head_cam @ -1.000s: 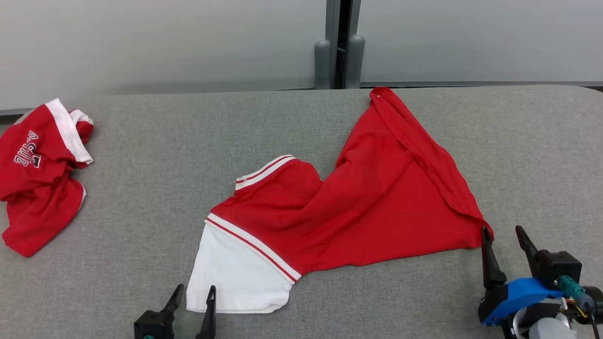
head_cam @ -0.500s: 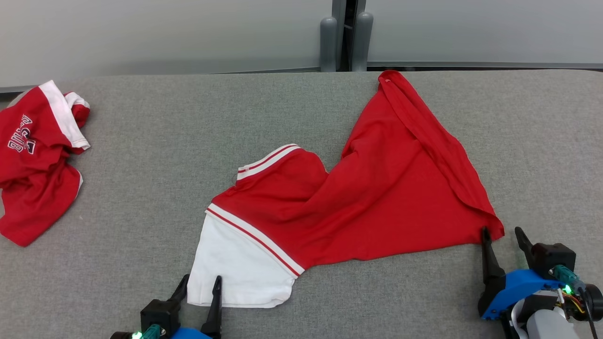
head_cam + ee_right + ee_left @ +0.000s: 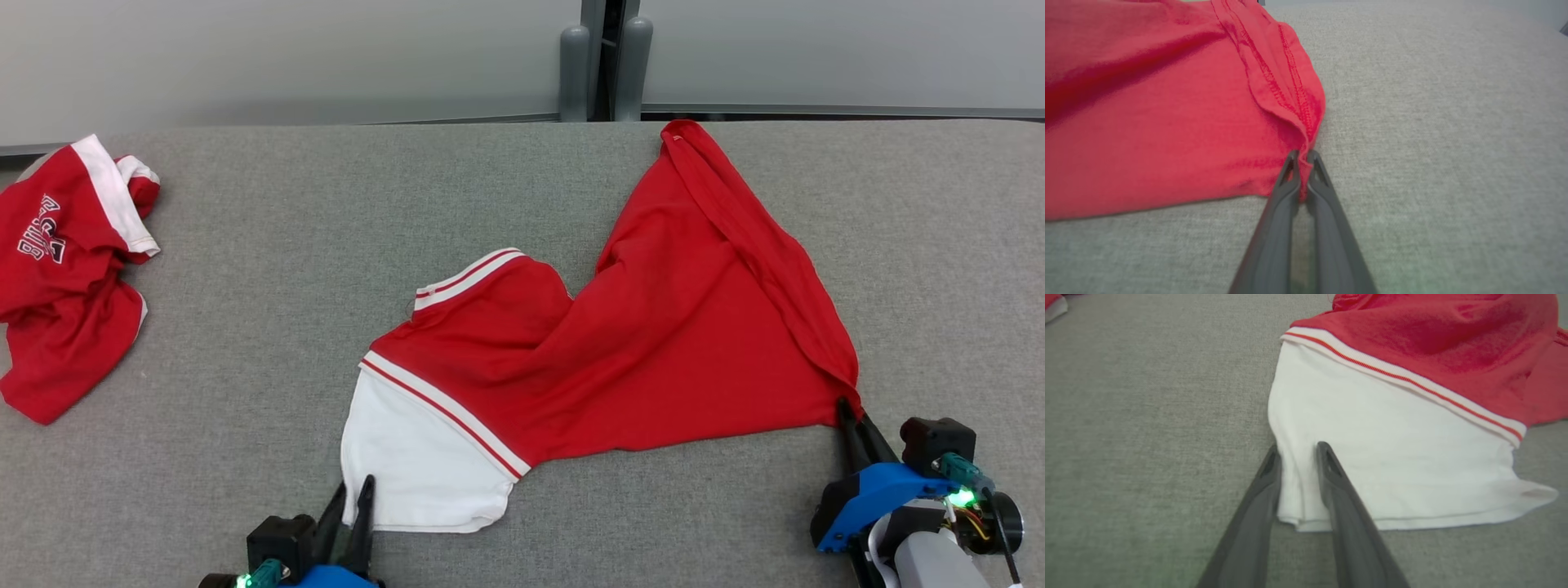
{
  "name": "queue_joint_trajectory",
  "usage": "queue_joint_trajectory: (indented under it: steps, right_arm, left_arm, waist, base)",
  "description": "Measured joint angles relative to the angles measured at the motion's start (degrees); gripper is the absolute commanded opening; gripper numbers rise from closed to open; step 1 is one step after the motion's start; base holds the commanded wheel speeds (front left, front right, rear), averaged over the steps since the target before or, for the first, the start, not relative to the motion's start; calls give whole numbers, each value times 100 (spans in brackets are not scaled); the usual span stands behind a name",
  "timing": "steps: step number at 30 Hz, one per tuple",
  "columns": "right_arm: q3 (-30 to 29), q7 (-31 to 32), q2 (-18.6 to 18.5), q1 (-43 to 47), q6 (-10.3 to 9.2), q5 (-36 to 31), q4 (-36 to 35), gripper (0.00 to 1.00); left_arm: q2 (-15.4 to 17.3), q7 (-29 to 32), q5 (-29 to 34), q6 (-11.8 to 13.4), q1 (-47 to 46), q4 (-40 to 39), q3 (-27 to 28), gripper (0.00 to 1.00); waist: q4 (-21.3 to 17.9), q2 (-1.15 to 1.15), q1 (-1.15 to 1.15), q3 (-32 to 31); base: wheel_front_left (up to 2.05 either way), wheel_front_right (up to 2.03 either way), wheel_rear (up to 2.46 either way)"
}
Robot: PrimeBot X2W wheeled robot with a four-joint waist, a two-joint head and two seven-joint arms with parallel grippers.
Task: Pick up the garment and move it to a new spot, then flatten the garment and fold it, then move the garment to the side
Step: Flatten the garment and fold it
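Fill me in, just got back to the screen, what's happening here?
The robot has a red and white shirt spread on the grey table. Its right gripper is pinched shut on the shirt's red corner. Its left gripper has a finger either side of the white part's corner; whether it grips is unclear. Nothing is lifted or folded yet. A second shirt lies crumpled at the left.

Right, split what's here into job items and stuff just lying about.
In the job: spread red cloth garment with a white striped panel; left gripper at its white corner; right gripper pinching its red corner.
Lying about: crumpled red-and-white lettered shirt; two grey posts.
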Motion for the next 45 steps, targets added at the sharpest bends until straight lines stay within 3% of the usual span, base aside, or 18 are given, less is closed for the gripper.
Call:
queue_joint_trajectory:
  steps: [14,20,26,32,45]
  right_arm:
    - [655,24,23,481,0,457,-1205,0]
    - [1013,24,-129,55,0,489,-1726,0]
    - [1265,24,-367,-907,0,532,-1829,0]
    - [1526,24,-485,-2485,0,621,-1701,0]
    - [1634,25,-668,-5665,0,689,-822,0]
  left_arm:
    - [-11,34,-10,-101,65,-804,-10,0]
    - [71,33,177,-243,-603,-1028,140,0]
    - [296,33,358,-378,-1884,-1031,213,0]
    - [572,34,524,-449,-3617,-780,237,0]
    - [1043,79,673,-522,-7008,237,226,0]
  waist:
    - [-97,0,0,-193]
    - [-181,0,0,-131]
    - [-249,0,0,123]
    - [-349,0,0,572]
    - [-578,0,1,1577]
  base:
    - [0,0,0]
    - [0,0,0]
    - [0,0,0]
    - [0,0,0]
    - [0,0,0]
